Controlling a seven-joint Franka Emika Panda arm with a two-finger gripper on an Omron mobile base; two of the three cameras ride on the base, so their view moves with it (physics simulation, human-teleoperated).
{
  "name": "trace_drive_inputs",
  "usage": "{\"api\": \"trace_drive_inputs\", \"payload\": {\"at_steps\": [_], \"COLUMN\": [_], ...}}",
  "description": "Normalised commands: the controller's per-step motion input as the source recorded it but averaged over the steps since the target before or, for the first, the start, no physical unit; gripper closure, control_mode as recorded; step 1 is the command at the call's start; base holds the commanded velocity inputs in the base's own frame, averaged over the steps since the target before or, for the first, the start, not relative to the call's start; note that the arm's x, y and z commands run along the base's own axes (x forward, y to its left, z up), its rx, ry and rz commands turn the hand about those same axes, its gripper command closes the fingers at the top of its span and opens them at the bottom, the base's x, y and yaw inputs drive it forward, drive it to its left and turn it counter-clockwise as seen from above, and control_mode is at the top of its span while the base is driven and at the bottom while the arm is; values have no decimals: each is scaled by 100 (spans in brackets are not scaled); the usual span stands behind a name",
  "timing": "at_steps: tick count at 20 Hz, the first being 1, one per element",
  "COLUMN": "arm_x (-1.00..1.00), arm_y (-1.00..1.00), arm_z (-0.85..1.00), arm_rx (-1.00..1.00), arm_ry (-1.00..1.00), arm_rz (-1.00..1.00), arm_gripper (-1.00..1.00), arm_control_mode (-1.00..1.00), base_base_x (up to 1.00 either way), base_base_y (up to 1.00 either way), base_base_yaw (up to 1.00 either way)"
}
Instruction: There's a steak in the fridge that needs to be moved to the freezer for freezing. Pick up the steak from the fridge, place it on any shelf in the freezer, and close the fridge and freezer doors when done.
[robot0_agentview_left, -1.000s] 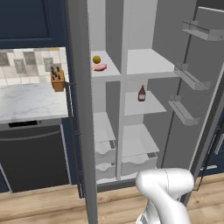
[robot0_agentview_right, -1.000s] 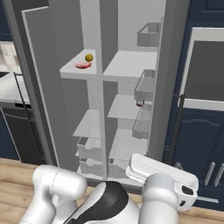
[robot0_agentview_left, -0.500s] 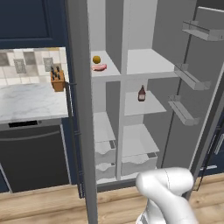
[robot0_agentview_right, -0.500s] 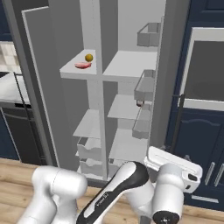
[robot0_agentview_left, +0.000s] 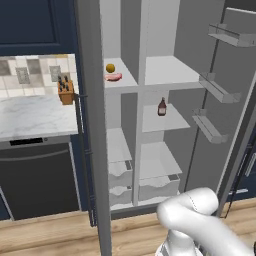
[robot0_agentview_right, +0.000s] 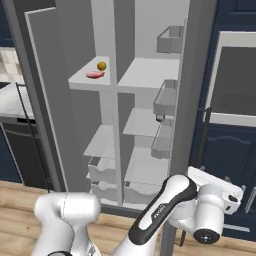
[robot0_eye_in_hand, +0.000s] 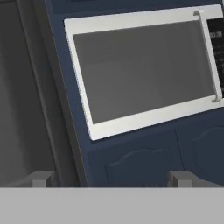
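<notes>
The steak (robot0_agentview_left: 113, 77) (robot0_agentview_right: 94, 75) lies flat on the upper white shelf (robot0_agentview_left: 127, 80) of the narrower left section, the freezer, beside a round yellow fruit (robot0_agentview_left: 110, 68). To its right is the fridge, with wide shelves (robot0_agentview_left: 170, 70). Both grey doors stand open: the left door (robot0_agentview_left: 92, 130) is seen edge-on, and the right door (robot0_agentview_left: 232, 115) carries grey bins. My gripper (robot0_eye_in_hand: 111, 179) is open with nothing between its fingertips (robot0_eye_in_hand: 40, 179). It is right of the unit, far from the steak, facing a white-framed microwave window (robot0_eye_in_hand: 144, 70). My wrist (robot0_agentview_right: 212, 207) is well above the floor.
A dark brown bottle (robot0_agentview_left: 162, 107) stands on a middle fridge shelf. White drawers (robot0_agentview_left: 150, 182) sit low in both sections. Left of the unit are a marble counter (robot0_agentview_left: 30, 117) with a knife block (robot0_agentview_left: 66, 92) and a black appliance (robot0_agentview_left: 40, 175). Navy cabinets (robot0_agentview_right: 225, 145) stand to the right.
The arm's forearm and hand have swung to the right, in front of the unit. The steak, the fruit, the bottle and both doors have not moved.
</notes>
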Motion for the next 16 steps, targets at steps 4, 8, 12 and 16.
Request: {"api": "trace_drive_inputs", "payload": {"at_steps": [4,8,12,16], "arm_x": [59,54,49,30], "arm_y": [-25,-9,0,1], "arm_z": [-61,-37,-23,-17], "arm_rx": [0,0,0,0], "arm_ry": [0,0,0,0], "arm_rz": [0,2,6,12], "arm_gripper": [-100,-100,-100,-100], "arm_control_mode": [-100,-100,-100,-100], "base_base_x": [0,0,0,0], "base_base_y": [0,0,0,0], "base_base_yaw": [0,0,0,0]}}
